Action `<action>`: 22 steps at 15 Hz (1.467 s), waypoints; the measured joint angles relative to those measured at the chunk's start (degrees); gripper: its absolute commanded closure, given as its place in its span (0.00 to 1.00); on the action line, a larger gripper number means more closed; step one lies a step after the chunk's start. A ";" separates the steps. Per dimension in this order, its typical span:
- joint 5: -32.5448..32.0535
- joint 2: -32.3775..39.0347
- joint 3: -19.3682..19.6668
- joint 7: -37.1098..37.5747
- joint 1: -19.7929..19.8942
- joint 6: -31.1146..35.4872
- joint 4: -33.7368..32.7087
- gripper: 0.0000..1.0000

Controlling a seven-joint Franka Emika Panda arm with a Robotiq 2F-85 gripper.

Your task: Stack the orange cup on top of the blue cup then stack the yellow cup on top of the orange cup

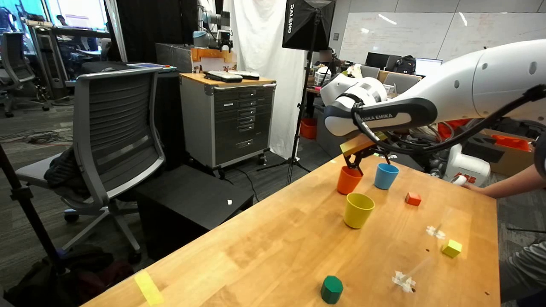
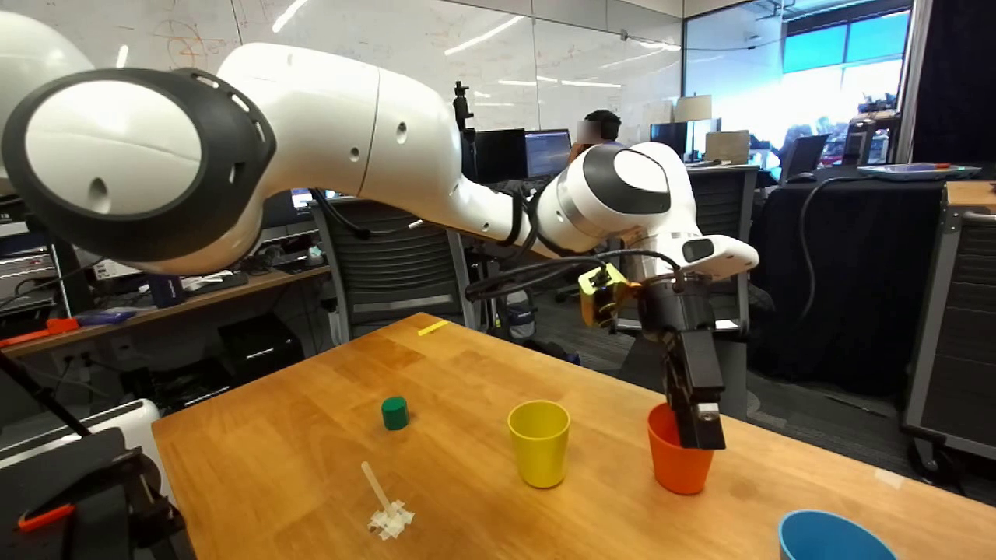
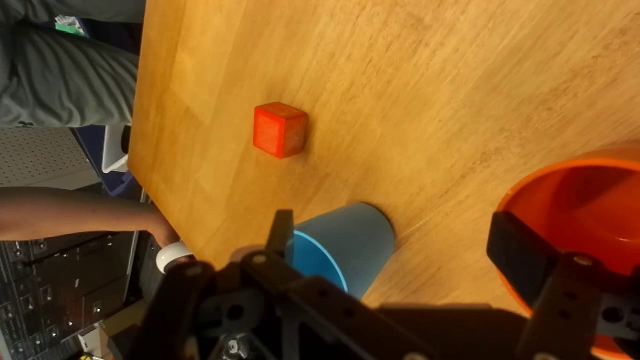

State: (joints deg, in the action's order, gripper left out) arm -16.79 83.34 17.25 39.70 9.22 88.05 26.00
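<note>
The orange cup [image 1: 349, 184] stands upright near the table's long edge, between the yellow cup [image 2: 541, 451] and the blue cup [image 1: 386, 178]. All three cups are separate and upright, openings up. My gripper [image 3: 398, 239] is open with its fingers wide apart. In the wrist view, one finger overlaps the rim of the orange cup [image 3: 595, 205]; whether it dips inside I cannot tell. The other finger overlaps the mouth of the blue cup [image 3: 357, 240]. Seen in an exterior view, the gripper [image 2: 698, 435] covers part of the orange cup's rim. The wrist view leaves out the yellow cup.
A red block [image 3: 280, 131] lies not far from the blue cup. Farther along the wooden table [image 1: 256, 256] are a yellow block [image 1: 451, 248] and a dark-green cylinder [image 1: 331, 290]. White tape patches [image 1: 403, 281] hold thin sticks. A person's arm [image 1: 512, 186] reaches to the table's edge.
</note>
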 measured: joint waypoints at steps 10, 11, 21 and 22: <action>0.00 -1.76 0.00 -0.01 -1.10 1.34 -0.32 0.00; 0.00 -2.40 0.00 -0.06 -1.23 1.36 -0.42 0.00; 1.16 -12.46 -1.85 -7.01 -6.25 0.33 -1.61 0.00; 2.34 -12.75 -2.84 -8.49 -6.47 -0.17 -1.59 0.00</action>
State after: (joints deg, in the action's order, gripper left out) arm -14.46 70.58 14.41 31.21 2.75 87.88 24.41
